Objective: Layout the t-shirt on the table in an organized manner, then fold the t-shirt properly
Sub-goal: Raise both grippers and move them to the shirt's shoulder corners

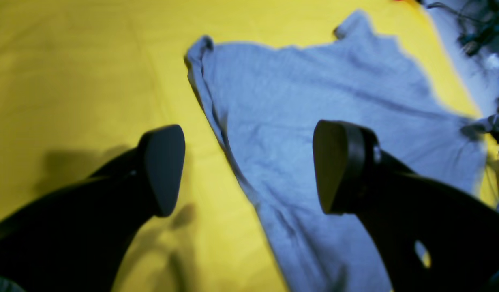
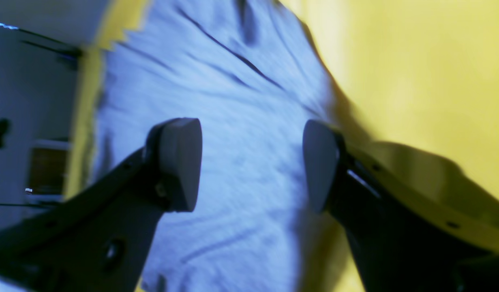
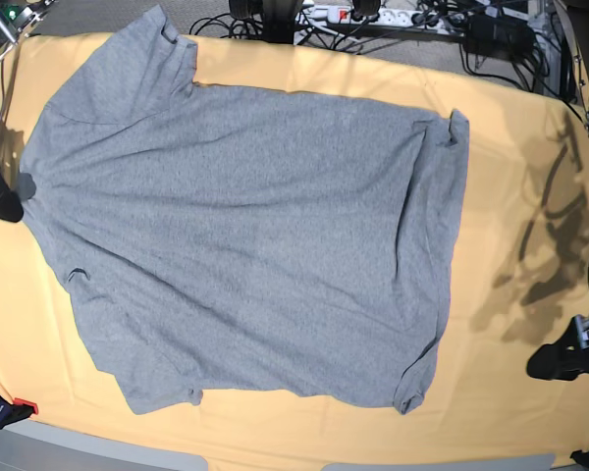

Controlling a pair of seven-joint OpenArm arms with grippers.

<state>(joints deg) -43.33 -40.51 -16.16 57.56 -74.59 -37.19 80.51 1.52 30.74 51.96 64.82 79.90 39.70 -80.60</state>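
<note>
Lying spread across the surface (image 3: 510, 177), the t-shirt (image 3: 245, 235) covered most of the yellow-orange cloth, plain grey side up, with no lettering showing. From the base view one sleeve reached toward the far edge of the surface near a tangle of cables (image 3: 393, 20), and the other sleeve lay at the shirt's near corner. The hem ran down the side of the shirt that faced the left hand, wavy and slightly rolled at both ends. Shallow wrinkles crossed the body of the shirt, but it lay in a single flat layer.

The left hand (image 1: 245, 168) hung beyond the hem side of the shirt with its two dark fingers spread wide — both over bare yellow cloth, nothing between them. Its shadow fell on the surface beside the shirt.

The right hand (image 2: 251, 164) was at the opposite side of the shirt, well above the fabric. Its fingers (image 2: 180, 162) stood apart, and the shirt (image 2: 233, 121) lay creased beneath the gap — not pinched. Both wrist views were blurred, so finer contact with the fabric could not be judged.
</note>
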